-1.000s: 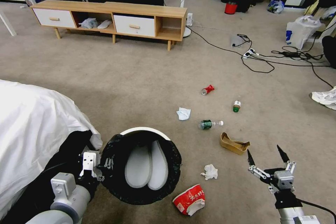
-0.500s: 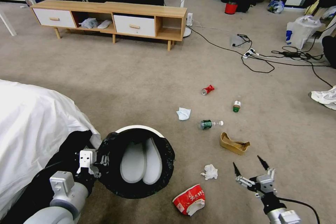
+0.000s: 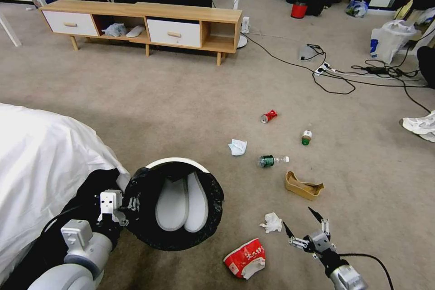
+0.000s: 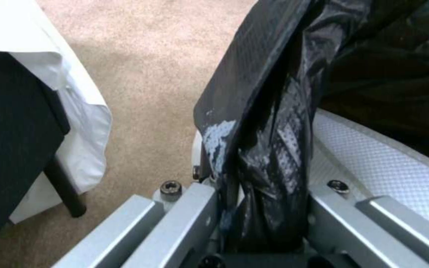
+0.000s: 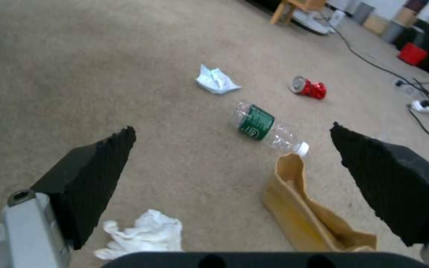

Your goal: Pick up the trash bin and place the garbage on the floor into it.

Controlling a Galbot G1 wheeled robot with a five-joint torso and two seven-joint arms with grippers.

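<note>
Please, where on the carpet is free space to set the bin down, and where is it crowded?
Bare carpet lies between the cabinet and the bin, held by the left gripper. Crowded: from the red can down to the wrapper, by the open right gripper; cables far right.

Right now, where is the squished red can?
In the head view the crushed red can lies on the carpet right of centre, farthest of the litter, beyond the clear bottle and the small green-capped bottle.
</note>
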